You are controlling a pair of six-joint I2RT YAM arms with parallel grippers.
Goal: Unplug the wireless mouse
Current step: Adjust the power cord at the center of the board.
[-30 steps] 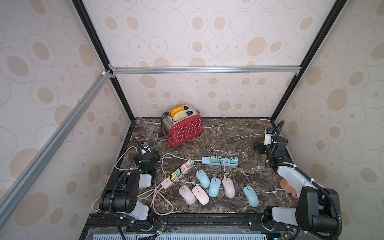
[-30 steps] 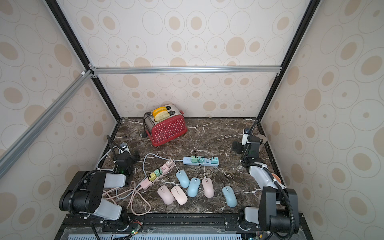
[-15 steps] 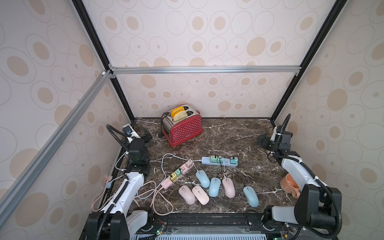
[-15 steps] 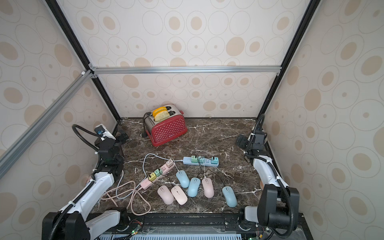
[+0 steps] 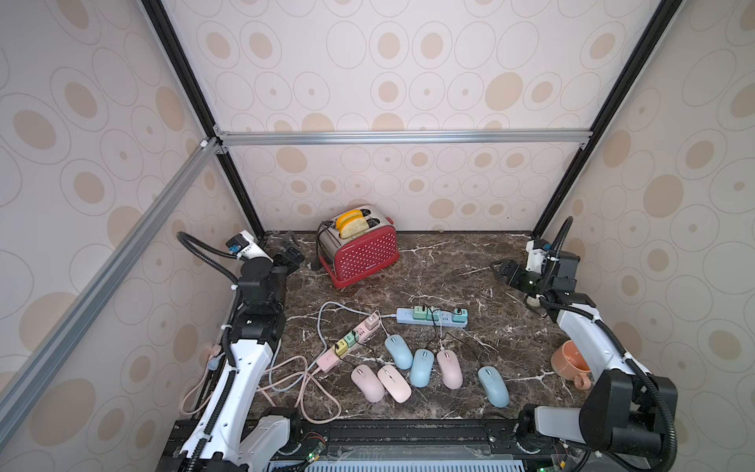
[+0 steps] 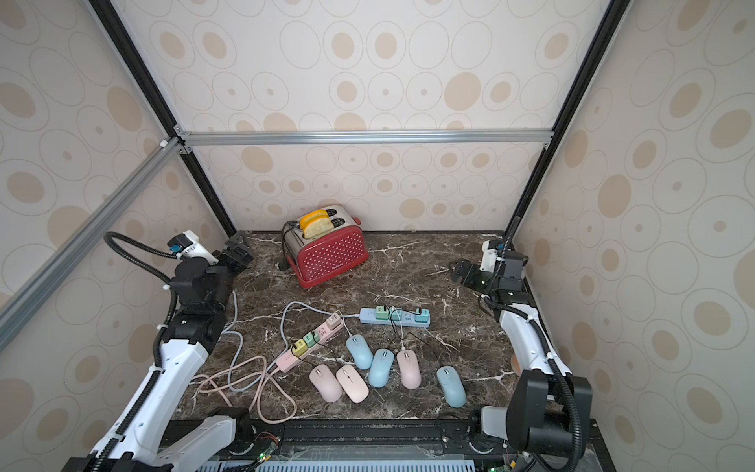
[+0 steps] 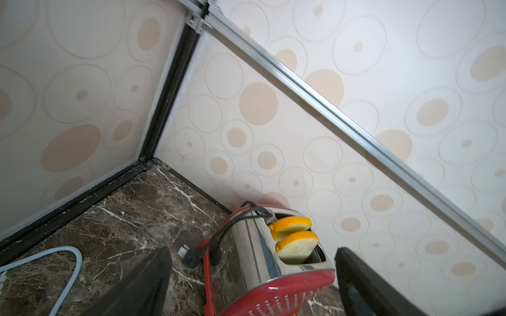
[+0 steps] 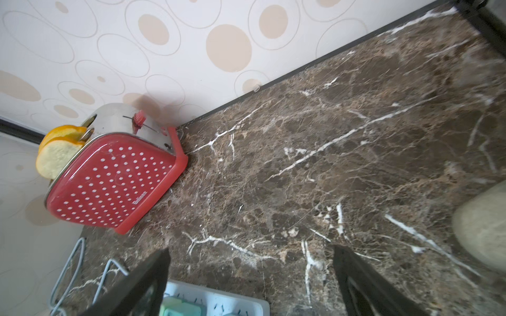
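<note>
Left hand [image 5: 292, 252], apart and empty, sits by the toaster [image 5: 361, 255] near the table's [image 5: 449, 265] far-left corner. Right hand [image 5: 502, 271], also apart, is near the right edge. The blue power strip [image 5: 433, 318] and pink power strip [image 5: 349, 345] lie between them and the mice [image 5: 421, 367].

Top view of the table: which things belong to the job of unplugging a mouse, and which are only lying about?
Belong to the job:
- six mice
- blue power strip
- pink power strip
- small plugs in the strips

Only lying about:
- red toaster
- bread slices in it
- orange cup
</note>
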